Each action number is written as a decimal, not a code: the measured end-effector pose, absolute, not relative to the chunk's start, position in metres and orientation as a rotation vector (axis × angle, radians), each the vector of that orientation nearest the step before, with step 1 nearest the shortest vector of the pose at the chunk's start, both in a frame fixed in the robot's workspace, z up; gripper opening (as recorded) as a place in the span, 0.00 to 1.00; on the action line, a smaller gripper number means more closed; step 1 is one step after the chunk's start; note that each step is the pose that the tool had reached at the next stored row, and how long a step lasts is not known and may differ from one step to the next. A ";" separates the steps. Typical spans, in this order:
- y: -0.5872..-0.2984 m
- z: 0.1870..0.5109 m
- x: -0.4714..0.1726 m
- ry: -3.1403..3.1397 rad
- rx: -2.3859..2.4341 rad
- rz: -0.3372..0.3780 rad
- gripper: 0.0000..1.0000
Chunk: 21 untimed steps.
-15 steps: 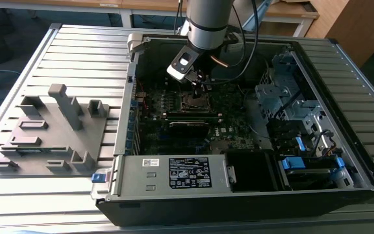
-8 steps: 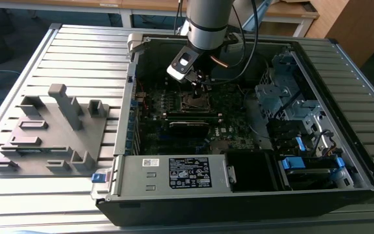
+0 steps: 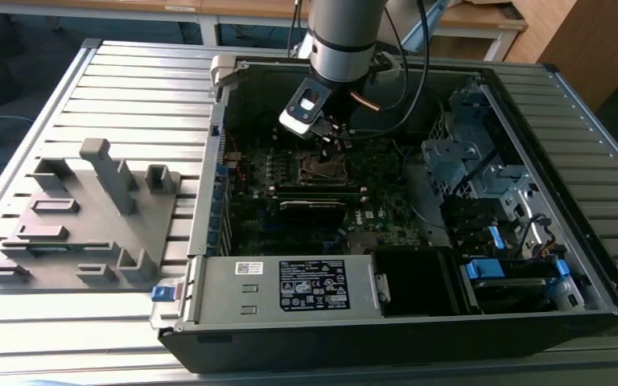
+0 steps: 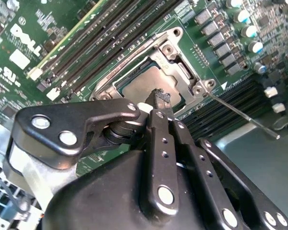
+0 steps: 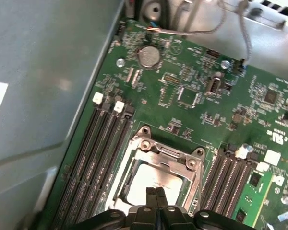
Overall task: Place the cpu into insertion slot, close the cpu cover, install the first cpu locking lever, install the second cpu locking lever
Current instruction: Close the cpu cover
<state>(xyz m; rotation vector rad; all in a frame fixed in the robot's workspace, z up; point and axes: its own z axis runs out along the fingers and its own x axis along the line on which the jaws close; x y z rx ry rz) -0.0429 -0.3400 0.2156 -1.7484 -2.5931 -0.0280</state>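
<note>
In the exterior view, the claw (image 3: 328, 138) hangs inside the case (image 3: 395, 346), just above the slot (image 3: 323, 166). In the second wrist view, the cpu (image 4: 141, 86) sits in the slot with the cover (image 4: 172, 48) flat around it, and a lever (image 4: 242, 115) juts out beside the cover. In the first wrist view, the fingers (image 5: 151, 199) are pressed together, empty, over the cpu (image 5: 153, 177).

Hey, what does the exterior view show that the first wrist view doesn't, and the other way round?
Exterior view's own: the whole open black computer case on the grey slatted metal table, with a grey moulded plastic fixture at that view's left. First wrist view's own: a round silver coin battery and small white slot latches on the green circuit board. Shared: the shut gripper above the dull silver square cpu, seated under the thin silvery cpu cover frame.
</note>
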 end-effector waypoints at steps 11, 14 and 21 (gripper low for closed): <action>-0.340 0.216 -0.043 -2.717 -1.546 -0.026 0.11; -0.340 0.216 -0.043 -2.717 -1.546 -0.026 0.11; -0.340 0.216 -0.043 -2.733 -1.516 -0.026 0.11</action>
